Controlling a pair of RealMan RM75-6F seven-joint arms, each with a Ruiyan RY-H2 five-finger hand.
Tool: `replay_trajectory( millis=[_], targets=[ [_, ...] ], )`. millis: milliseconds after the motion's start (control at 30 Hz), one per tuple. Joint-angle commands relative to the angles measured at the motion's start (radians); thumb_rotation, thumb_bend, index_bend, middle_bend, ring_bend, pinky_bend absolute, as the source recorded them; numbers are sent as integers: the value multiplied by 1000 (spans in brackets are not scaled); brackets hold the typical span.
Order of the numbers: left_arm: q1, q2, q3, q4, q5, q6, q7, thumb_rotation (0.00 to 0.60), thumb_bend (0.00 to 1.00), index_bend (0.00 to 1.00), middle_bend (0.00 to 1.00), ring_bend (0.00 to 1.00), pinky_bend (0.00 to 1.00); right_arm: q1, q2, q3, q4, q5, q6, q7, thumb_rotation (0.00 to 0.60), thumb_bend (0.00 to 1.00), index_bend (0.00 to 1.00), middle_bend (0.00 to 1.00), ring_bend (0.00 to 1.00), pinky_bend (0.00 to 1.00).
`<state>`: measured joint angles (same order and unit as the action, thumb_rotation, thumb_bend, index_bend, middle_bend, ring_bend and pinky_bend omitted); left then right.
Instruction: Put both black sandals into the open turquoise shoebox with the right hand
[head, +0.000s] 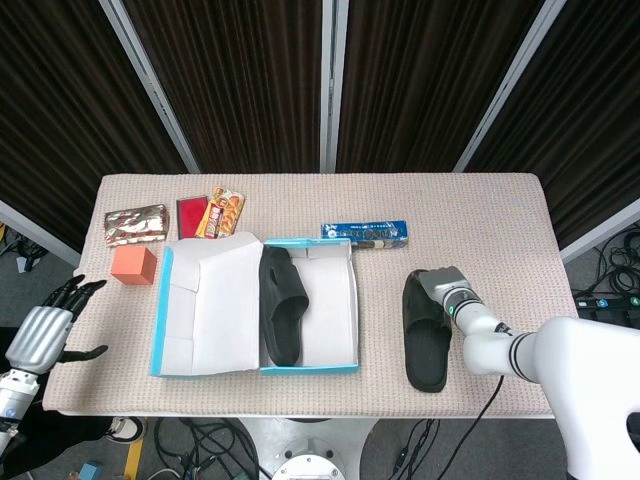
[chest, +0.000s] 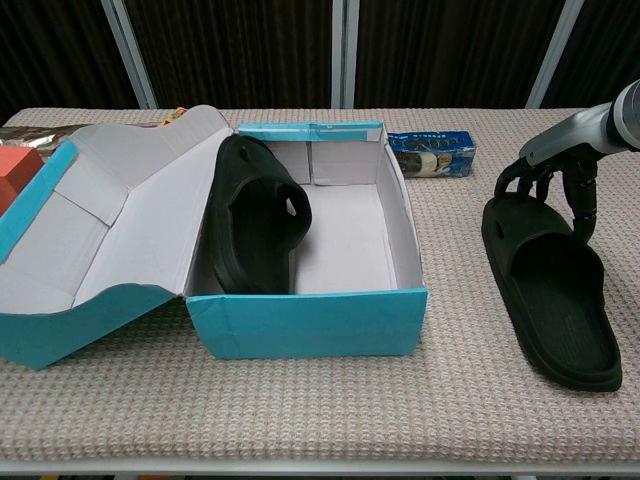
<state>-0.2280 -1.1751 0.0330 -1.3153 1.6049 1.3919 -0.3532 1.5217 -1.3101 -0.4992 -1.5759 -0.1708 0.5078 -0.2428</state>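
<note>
Though unseen from the chest, left hand (head: 40, 335) open-fingered.

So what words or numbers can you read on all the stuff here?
None can be read.
blue packet: has print, too small and blurred.
orange snack packet: print, blurred.
silver packet: pattern only, unreadable.
red packet, orange box, turquoise shoebox: no words visible.

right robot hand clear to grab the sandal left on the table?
Likely yes. The right robot hand is already at the far end of the sandal, fingers arched over its strap; nothing lies between them.
</note>
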Motion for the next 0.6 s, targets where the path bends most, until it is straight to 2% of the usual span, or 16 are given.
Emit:
replay_trajectory(
  millis=[33, 267, 600],
  targets=[
    [0, 0, 1, 1, 0, -1, -2, 600, 0, 96, 153, 41, 162, 3, -9, -1, 2, 14, 13, -9, 600, 0, 125, 216, 196, 369],
    [1, -2, 2, 5, 0, -2, -9, 600, 0, 96, 153, 42, 163, 5, -28, -2, 0, 49, 57, -41, 600, 0, 185, 269, 264, 412],
    [0, -1, 4, 4, -2, -9, -12, 600, 0, 96, 152, 41, 163, -19, -38, 33, -8, 65, 129, -89, 600, 0, 357, 401, 377, 478]
  ],
)
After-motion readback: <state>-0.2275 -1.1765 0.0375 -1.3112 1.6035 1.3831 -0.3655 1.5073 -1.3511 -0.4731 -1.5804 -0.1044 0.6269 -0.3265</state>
